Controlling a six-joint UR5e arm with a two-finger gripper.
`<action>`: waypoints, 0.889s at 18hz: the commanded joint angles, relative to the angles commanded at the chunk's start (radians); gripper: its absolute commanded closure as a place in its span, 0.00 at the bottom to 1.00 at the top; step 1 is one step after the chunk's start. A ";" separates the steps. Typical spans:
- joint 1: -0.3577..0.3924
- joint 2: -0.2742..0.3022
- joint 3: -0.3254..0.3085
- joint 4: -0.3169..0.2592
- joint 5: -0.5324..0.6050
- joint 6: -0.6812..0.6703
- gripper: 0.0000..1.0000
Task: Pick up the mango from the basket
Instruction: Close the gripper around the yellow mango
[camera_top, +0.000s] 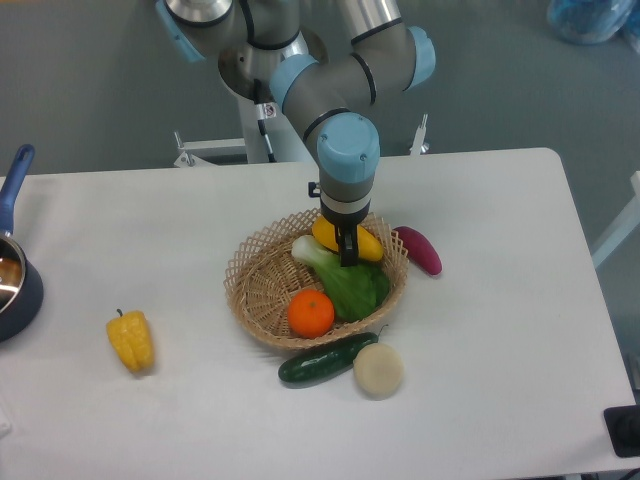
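White tabletop against a grey floor backdrop, one arm reaching down from the far edge. Gripper points straight down into the far part of the basket, a round woven wicker one sitting mid-table. Dark fingers are low over the mango, which lies in the basket's far side against the rim; large yellow-orange parts of it show either side of the fingers. Cannot tell whether the fingers are spread or closed, or whether they touch the fruit: the wrist body hides most of them from this angle. Just below the fingertips, toward the camera, lies a leafy green vegetable with a pale stalk end pointing up-left of the fingers. Nearer the camera again, and slightly left of the fingers, a round orange rests in the basket's front part. Right of the fingers, outside the rim and touching or nearly touching it, a purple eggplant. Well in front of the fingers, outside the basket on the table, a dark green cucumber lies against the rim, with a pale round onion just beside its right end. Far left of the fingers, a yellow bell pepper stands alone on the table. At the left frame edge, a dark pot with a blue handle, partly cut off.
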 joint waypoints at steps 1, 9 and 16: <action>-0.002 0.000 0.002 0.000 0.000 -0.008 0.20; -0.003 0.000 0.006 0.000 0.000 -0.058 0.63; 0.003 0.011 0.026 -0.011 0.000 -0.057 0.63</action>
